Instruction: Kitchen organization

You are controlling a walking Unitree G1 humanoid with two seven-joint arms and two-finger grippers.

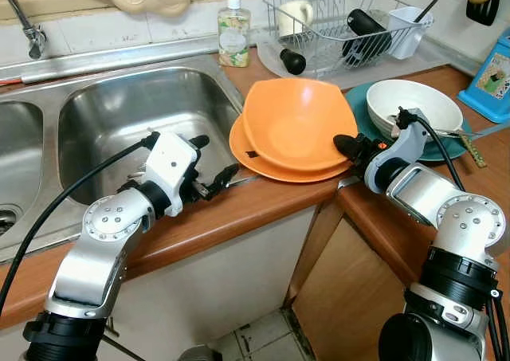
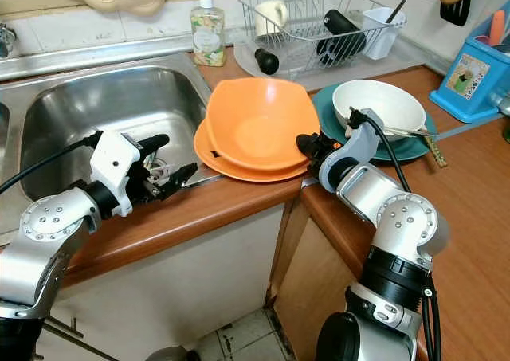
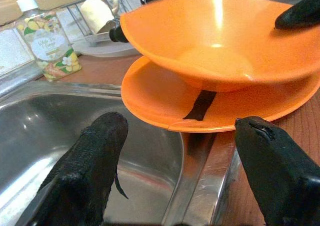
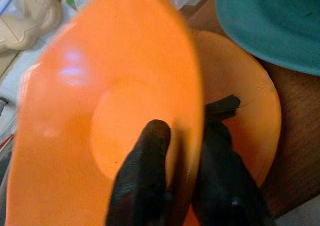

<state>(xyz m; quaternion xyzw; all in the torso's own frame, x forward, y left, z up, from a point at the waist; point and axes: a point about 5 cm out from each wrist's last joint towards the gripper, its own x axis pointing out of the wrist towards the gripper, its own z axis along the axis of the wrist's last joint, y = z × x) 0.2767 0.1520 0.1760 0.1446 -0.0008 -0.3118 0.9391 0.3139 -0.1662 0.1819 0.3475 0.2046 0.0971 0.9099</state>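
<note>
Your right gripper (image 1: 348, 147) is pinching the near rim of the orange bowl (image 1: 299, 126), one finger inside and one under the lip, and the bowl sits tilted because that edge is raised off the orange plate (image 1: 259, 158) beneath it. That rim pinch looks like the only purchase a wide, shallow bowl offers, so holding it at the edge makes sense.

Your left gripper (image 1: 213, 170) hangs over the sink's (image 1: 119, 114) front corner with its fingers (image 3: 90, 171) spread wide and nothing between them, aimed straight at the plate's near edge. From the left wrist view, a dark strip (image 3: 200, 104) lies on the plate just below the bowl.

The plate overhangs the sink rim slightly, which leaves its edge free for a grasp from that side. To the right of it a white bowl (image 1: 413, 106) sits on a teal plate (image 1: 446, 147), and a dish rack (image 1: 343, 26) with a mug (image 1: 296, 14) stands at the back of the surface beside a soap bottle (image 1: 234, 30).

My read: you're separating the stack, bowl first. Watch the pinch; a smooth rim held by one edge could pivot or slip as it clears the plate.
</note>
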